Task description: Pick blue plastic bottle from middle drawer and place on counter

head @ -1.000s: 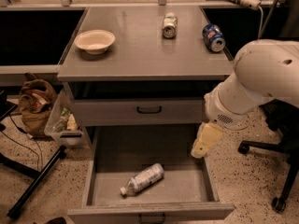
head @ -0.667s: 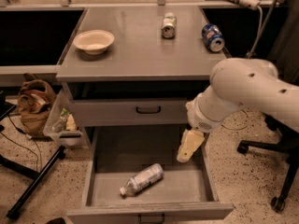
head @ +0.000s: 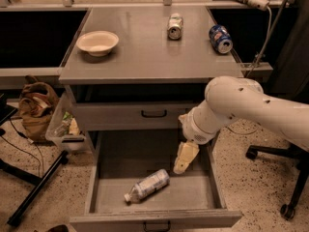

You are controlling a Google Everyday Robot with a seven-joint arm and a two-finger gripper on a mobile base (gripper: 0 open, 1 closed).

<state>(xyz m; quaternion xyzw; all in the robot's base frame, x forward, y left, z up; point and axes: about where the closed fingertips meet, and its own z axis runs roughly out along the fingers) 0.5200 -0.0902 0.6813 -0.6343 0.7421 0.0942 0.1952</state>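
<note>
The blue plastic bottle [head: 147,185] lies on its side on the floor of the open middle drawer [head: 101,178], white cap pointing to the front left. My gripper [head: 183,158] hangs from the white arm over the drawer's right half, just above and to the right of the bottle, apart from it. The counter [head: 145,52] is the grey top of the cabinet above the drawers.
On the counter stand a cream bowl [head: 97,42], a silver can [head: 175,26] and a blue can [head: 220,38] lying near the right edge. A closed upper drawer [head: 125,115] sits above. A bag [head: 36,108] and bin are at left, a chair base [head: 285,182] at right.
The arm has swung left and down, bringing the gripper from beside the drawer's right wall to over the drawer, close to the bottle. The bottle has not moved.
</note>
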